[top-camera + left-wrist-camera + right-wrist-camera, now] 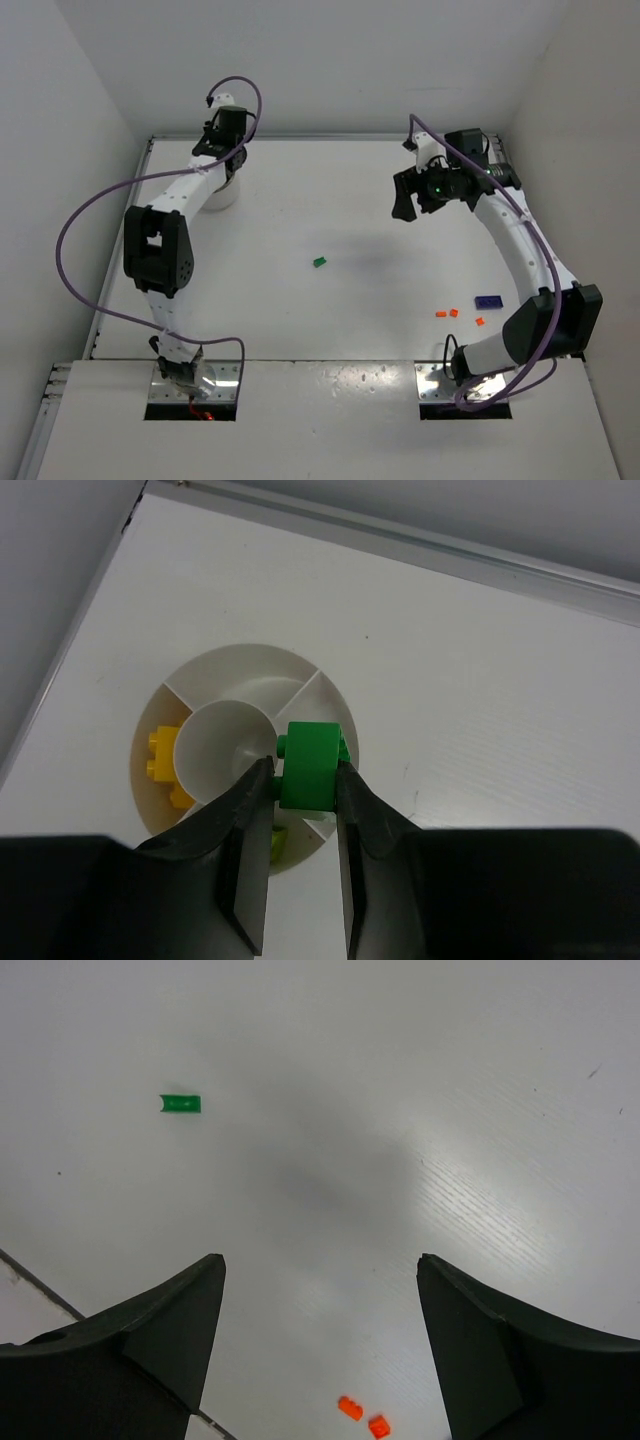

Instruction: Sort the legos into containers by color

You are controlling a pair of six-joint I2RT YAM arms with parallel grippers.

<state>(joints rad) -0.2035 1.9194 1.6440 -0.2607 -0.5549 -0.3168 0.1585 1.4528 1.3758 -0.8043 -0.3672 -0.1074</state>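
Left hand [304,772] clenched on a green lego [310,748], held over the divided white dish [250,668] at the far left of the desk [330,190], just right of the dish's centre well; yellow legos [160,758] lie in its left section. Right hand [320,1265] released, jaws wide apart, hovering above bare desk. Loose on the desk: a second green lego [319,262] near the middle, orange pieces [447,313] and a blue lego [488,300] near the right arm.
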